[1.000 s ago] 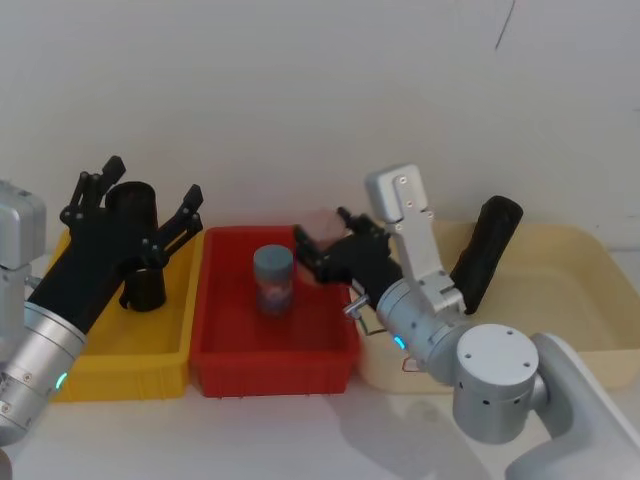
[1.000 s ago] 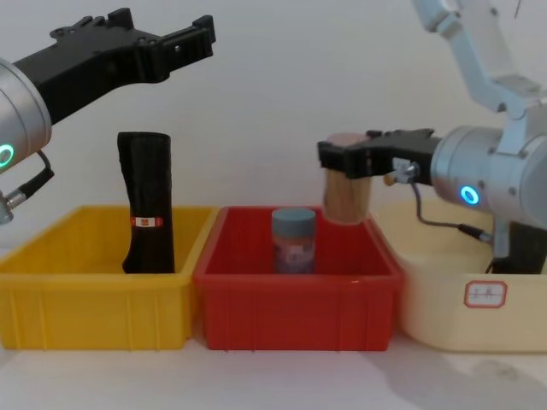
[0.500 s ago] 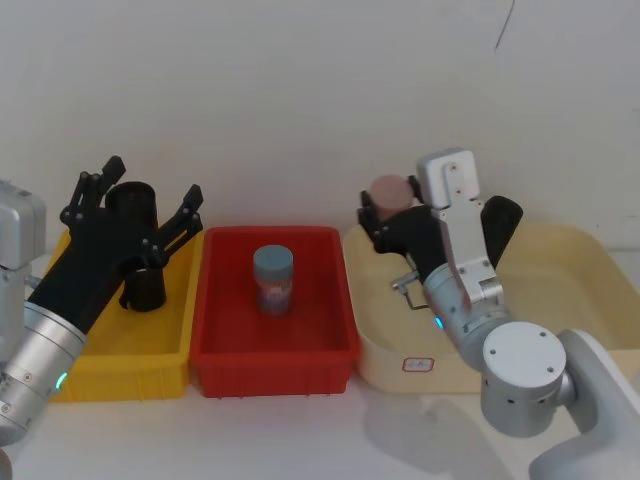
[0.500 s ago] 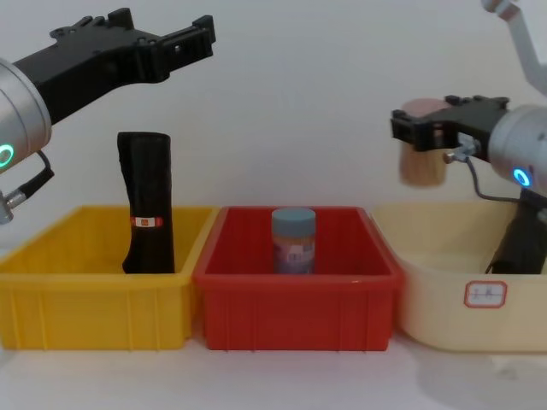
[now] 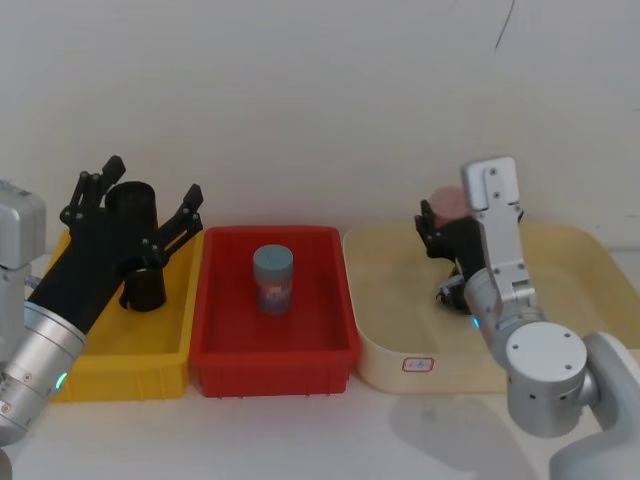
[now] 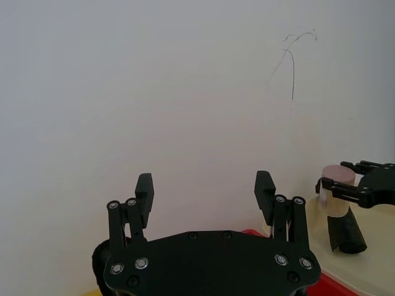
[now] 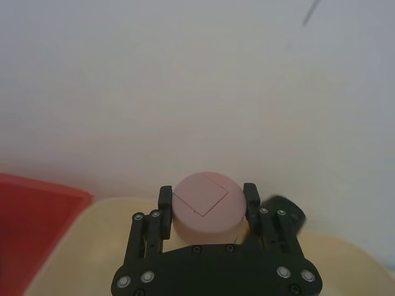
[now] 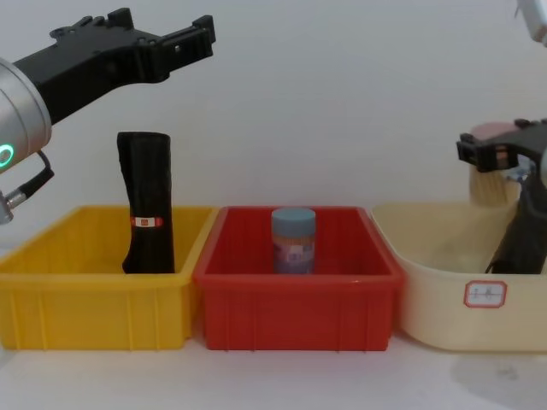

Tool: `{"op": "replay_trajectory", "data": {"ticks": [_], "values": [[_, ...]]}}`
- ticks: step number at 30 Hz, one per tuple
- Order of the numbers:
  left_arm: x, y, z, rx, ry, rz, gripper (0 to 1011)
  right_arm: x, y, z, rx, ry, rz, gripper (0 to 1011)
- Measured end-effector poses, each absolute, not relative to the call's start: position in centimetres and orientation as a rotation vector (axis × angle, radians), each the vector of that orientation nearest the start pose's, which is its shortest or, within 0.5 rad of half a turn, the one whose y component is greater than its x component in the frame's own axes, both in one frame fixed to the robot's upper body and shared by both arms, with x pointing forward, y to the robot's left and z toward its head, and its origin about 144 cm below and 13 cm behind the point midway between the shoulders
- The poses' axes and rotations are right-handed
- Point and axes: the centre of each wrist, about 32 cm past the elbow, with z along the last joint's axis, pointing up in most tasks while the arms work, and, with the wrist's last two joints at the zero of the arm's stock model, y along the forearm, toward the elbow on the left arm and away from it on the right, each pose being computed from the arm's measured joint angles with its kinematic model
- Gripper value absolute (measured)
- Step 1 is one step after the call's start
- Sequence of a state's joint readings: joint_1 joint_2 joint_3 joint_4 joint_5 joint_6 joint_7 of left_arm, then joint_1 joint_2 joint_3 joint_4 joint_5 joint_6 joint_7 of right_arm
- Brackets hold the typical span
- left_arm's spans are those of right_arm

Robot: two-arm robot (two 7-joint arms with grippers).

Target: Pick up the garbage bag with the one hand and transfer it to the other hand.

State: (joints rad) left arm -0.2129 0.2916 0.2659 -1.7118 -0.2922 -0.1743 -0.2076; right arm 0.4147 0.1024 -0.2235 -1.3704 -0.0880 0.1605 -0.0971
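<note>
Black plastic first: your garbage bag (image 8: 520, 242) leans inside the cream bin (image 8: 436, 278), right of the red bin (image 8: 295, 299), with the right gripper (image 7: 207, 209) raised just over it and its fingers clamped on a pink-topped cylinder (image 7: 207, 205). Left of the red bin you have the yellow bin (image 8: 85, 299), where a second black roll (image 8: 147, 201) with a red-and-white band stands upright. Your left gripper (image 8: 154, 38) hangs above that roll, touching nothing, fingers spread wide and holding nothing; in the red bin itself stands a blue-capped jar (image 8: 293, 240).
</note>
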Motion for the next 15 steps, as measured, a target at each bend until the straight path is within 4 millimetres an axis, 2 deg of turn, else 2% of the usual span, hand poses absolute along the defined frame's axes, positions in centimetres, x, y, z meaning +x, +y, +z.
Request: {"op": "replay_trajectory", "data": {"ticks": [9, 10, 15], "values": [[49.5, 21.8, 124.7, -0.302, -0.349, 1.043, 1002, 56.5, -20.6, 122.9, -0.186, -0.138, -1.512, 680], [49.5, 21.8, 124.7, -0.302, -0.349, 1.043, 1001, 56.4, -20.8, 123.0, -0.187, -0.112, -1.508, 732], [49.5, 21.8, 124.7, -0.302, -0.349, 1.043, 1002, 56.0, -21.3, 123.2, -0.188, -0.014, -1.472, 863]]}}
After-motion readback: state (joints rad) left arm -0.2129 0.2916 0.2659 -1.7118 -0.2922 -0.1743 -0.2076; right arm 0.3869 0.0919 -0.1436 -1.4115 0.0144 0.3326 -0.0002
